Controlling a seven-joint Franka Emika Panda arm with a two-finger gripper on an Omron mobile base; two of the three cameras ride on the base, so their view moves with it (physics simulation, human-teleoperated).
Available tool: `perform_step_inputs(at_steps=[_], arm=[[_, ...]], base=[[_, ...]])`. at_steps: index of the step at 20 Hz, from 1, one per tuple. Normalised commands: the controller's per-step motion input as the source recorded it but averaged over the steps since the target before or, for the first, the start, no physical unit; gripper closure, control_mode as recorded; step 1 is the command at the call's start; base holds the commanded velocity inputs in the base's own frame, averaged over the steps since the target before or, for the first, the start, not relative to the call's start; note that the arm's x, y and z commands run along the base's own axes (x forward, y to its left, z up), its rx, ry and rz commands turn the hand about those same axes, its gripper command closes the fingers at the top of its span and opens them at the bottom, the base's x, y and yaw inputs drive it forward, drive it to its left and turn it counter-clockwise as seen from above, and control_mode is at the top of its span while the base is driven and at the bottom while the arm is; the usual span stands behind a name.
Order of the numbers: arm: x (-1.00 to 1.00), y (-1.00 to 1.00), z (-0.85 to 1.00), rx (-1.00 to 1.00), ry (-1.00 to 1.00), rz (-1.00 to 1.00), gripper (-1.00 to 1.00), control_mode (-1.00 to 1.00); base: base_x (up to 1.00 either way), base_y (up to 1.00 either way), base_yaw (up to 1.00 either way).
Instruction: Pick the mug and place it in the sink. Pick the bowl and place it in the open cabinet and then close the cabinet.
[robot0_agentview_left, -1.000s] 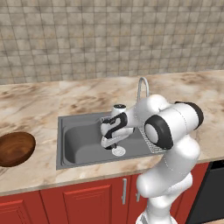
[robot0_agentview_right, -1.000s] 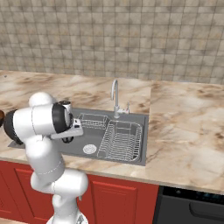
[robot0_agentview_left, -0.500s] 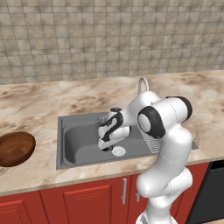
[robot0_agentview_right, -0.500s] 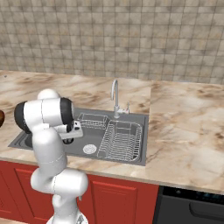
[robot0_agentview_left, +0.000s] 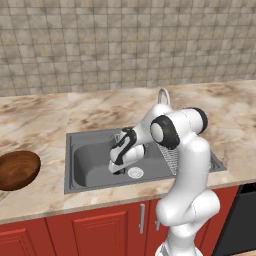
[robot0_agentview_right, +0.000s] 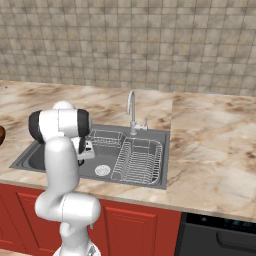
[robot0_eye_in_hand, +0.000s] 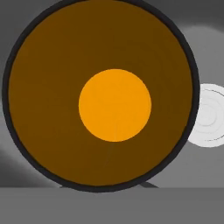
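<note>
Holding my gripper (robot0_agentview_left: 116, 169) low over the sink (robot0_agentview_left: 90, 162), jaws closed; the mug (robot0_eye_in_hand: 100, 94) sits just beneath, orange inside.

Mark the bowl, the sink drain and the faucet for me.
bowl (robot0_agentview_left: 18, 170), left base view, inner wall of the bowl.
sink drain (robot0_agentview_left: 135, 173), left base view, centre of the drain.
faucet (robot0_agentview_right: 131, 107), right base view, upright neck.

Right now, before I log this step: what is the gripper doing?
Gripper: jaws shut, low in the dark grey metal sink, over the dark-rimmed brown mug; a grip cannot be told.
</note>
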Motion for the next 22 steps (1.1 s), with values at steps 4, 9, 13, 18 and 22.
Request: perform_step_inputs(at_steps=[4,9,13,18,22], arm=[[0.24,0.08,-0.34,0.0,0.0,0.0,1.0,-1.0],[0.3,0.05,-0.36,0.0,0.0,0.0,1.0,-1.0],[0.39,0.06,-0.28,0.0,-0.02,0.0,1.0,-1.0],[0.37,0.12,-0.2,0.0,-0.08,0.0,1.0,-1.0],[0.37,0.12,-0.28,0.0,-0.03,-0.01,1.0,-1.0]], base=[[0.0,0.0,0.0],[0.0,0.0,0.0],[0.0,0.0,0.0],[0.0,0.0,0.0],[0.0,0.0,0.0]])
